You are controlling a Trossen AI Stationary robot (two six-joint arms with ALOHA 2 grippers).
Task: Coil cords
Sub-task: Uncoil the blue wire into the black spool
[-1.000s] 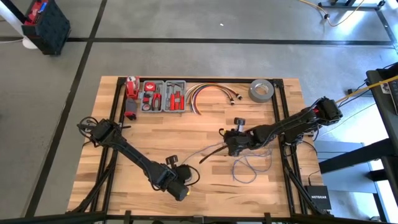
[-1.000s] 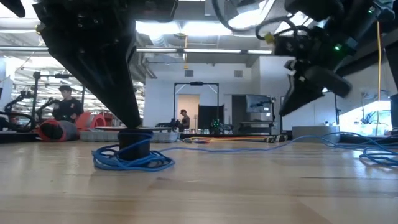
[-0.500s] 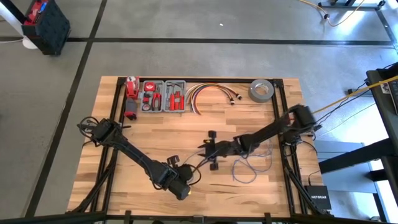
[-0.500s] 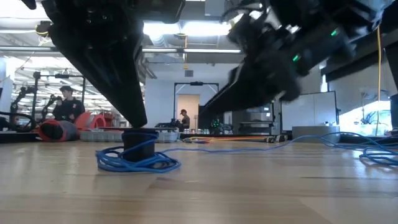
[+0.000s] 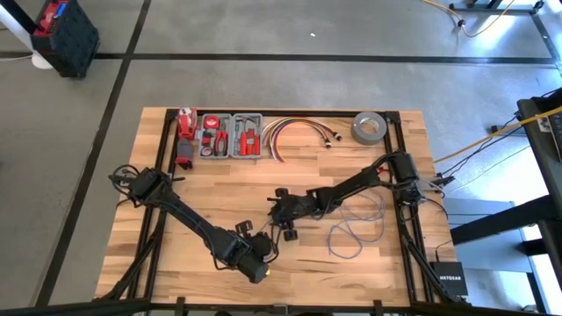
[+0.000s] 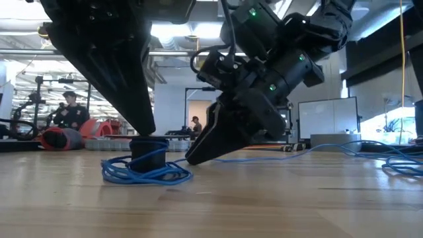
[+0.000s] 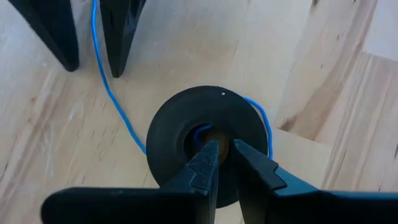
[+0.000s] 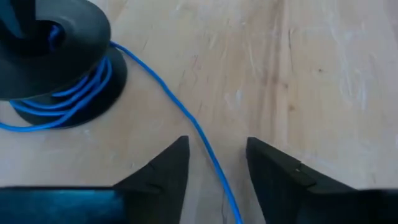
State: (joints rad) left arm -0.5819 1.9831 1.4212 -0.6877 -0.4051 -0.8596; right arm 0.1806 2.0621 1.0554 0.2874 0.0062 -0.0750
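- Right now my left gripper (image 7: 219, 163) sits low over the front middle of the table (image 5: 351, 268), its fingers nearly clenched on the hub of a small black spool (image 7: 208, 140) that stands on the wood.
- Blue wire (image 8: 186, 121) — thin, bright blue in the wrist views — is wound in several turns around that spool, with some loops slumped on the table at its base in the low view.
- From the spool the wire runs out across the boards and passes between the parted fingers of my right gripper (image 8: 217, 163); those fingers are released, one on each side of the wire, and I cannot tell whether they touch it.
- In the high view the right gripper (image 5: 283, 219) is just beside the spool, tips down close to the wood, arm stretched in from the right edge.
- Farther right, the loose remainder of the wire lies in open loops on the table.
- Along the back edge I see a grey tape roll (image 5: 370, 127), a bundle of red, yellow and white cables (image 5: 294, 132) and a tool tray (image 5: 230, 136).
- Legible writing: only "NETGEAR" on a black box (image 5: 450, 283) at the table's front right corner.
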